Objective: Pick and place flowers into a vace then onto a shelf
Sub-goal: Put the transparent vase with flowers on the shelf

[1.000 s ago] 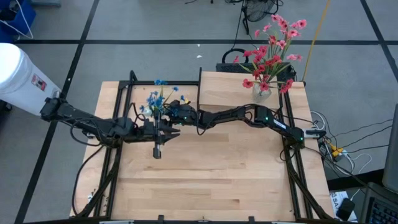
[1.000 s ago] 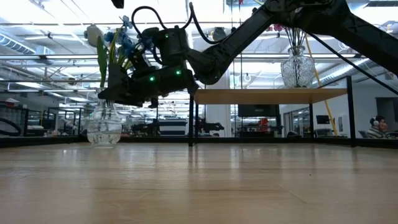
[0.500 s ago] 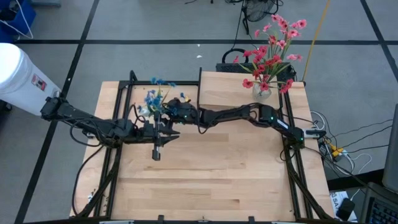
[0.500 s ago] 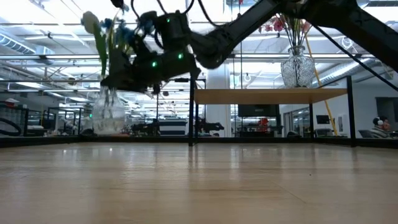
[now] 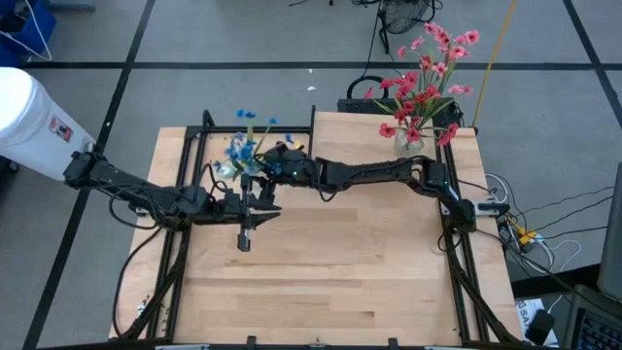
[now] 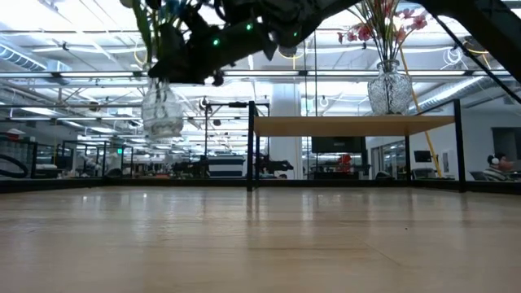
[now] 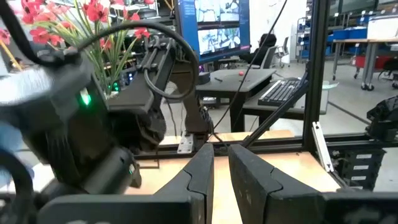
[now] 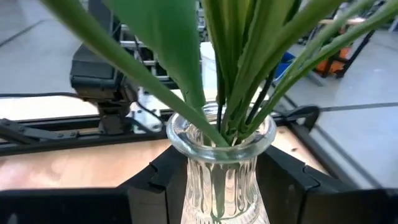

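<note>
Flowers (image 8: 249,56) with blue petals sit in the glass vase (image 8: 217,165), which your right gripper (image 8: 217,180) holds by the neck, fingers (image 8: 155,177) part open and clamped either side — vase hanging clear of the table (image 5: 330,282) in the low view. Step in hand: carry to the shelf (image 5: 350,141), where a second vase (image 5: 410,142) of red-pink blossoms stands. Next move, as I judge it — keep the vase upright and set it beside that one. Left gripper (image 7: 214,171) waits nearly closed, empty.
</note>
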